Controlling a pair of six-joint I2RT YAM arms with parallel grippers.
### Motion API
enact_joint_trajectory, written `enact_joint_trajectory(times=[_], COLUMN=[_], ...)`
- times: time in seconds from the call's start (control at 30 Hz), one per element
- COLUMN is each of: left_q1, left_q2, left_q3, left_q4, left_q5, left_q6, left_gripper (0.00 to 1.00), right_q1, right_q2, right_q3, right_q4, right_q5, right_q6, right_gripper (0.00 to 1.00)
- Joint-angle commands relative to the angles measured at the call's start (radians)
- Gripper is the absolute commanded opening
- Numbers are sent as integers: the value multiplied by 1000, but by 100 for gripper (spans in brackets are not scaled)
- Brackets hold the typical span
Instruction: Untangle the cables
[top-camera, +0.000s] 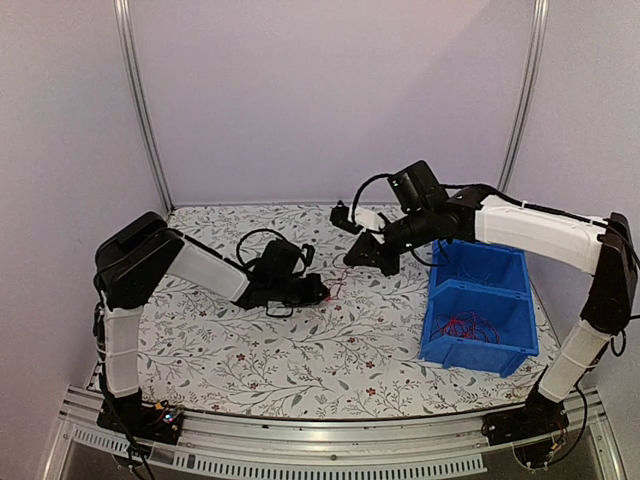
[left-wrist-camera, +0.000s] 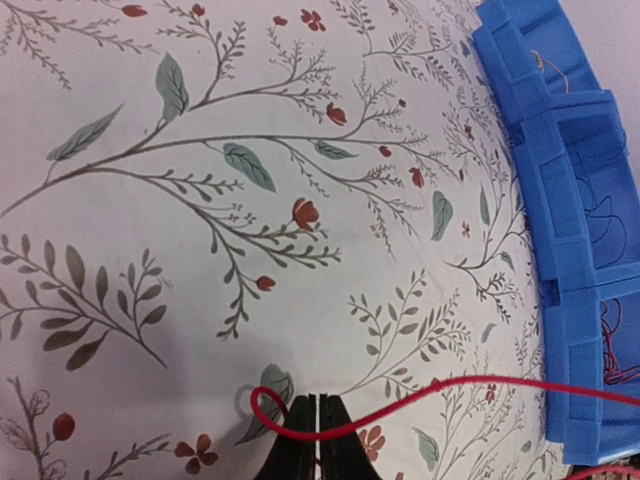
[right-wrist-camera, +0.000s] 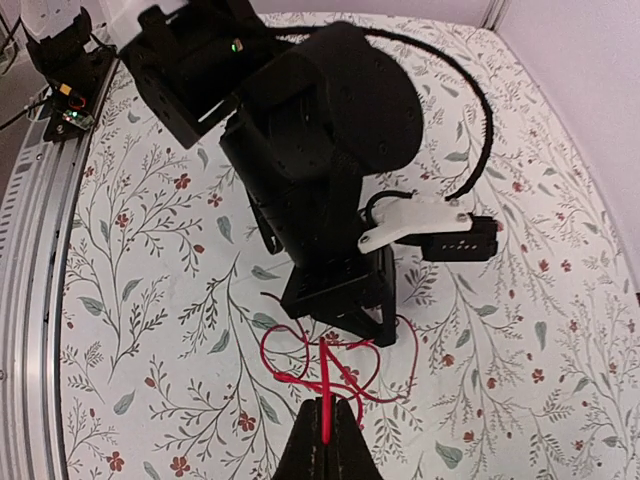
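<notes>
Black right hand (right-wrist-camera: 323, 408), looped red cables (right-wrist-camera: 326, 372)

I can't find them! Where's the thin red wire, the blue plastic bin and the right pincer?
thin red wire (left-wrist-camera: 480, 378): left wrist view, middle of the strand.
blue plastic bin (top-camera: 470, 355): top view, front wall.
right pincer (right-wrist-camera: 325, 408): right wrist view, at the bottom centre.

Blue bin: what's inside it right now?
The near compartment of the blue bin holds a loose clump of thin red cables. The right arm covers the far compartment's back corner, so that part is unseen.
</notes>
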Motion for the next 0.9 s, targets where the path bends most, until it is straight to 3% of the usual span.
enact_joint_trajectory(times=[0.0, 0.3, 0.63, 0.87], left_q1=[6, 36, 54, 21], left_q2=[-23, -94, -167, -365], left_q3=[-39, -113, -178, -260], left_q4=[41, -27, -3, 39], left_q5=[31, -16, -15, -85], left_q6=[-2, 21, 21, 102], left_gripper=[0, 0, 0, 35], right_q1=[-16, -207, -274, -279], right_q2=[-158, -406, -486, -489], right_q3=[25, 93, 18, -116], right_q4=[0, -10, 12, 29], right_q5=[66, -59, -58, -69], right_q6=[-16, 34, 54, 59], right_gripper=[0, 0, 0, 0])
